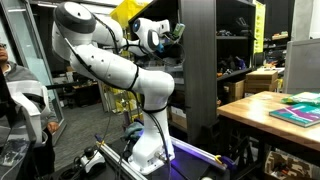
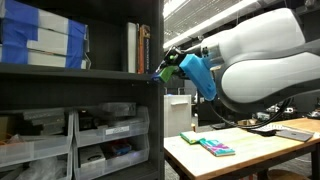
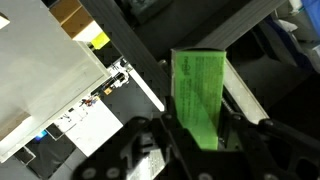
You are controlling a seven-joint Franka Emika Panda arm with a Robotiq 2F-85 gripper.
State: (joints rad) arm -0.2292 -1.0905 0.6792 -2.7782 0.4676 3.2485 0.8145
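A Panda arm's gripper (image 3: 198, 132) holds a green box (image 3: 198, 90) at the front edge of a dark shelf unit (image 2: 152, 110). Its jaws are clamped narrow on the box's lower end, near the upright books (image 2: 138, 48) on the upper shelf. Done well, this step looks to call for a firm grip and a straight line past the unit's post. In an exterior view the box (image 2: 164, 72) shows only as a sliver. Its print is unreadable, and its lower end is hidden between the jaws.
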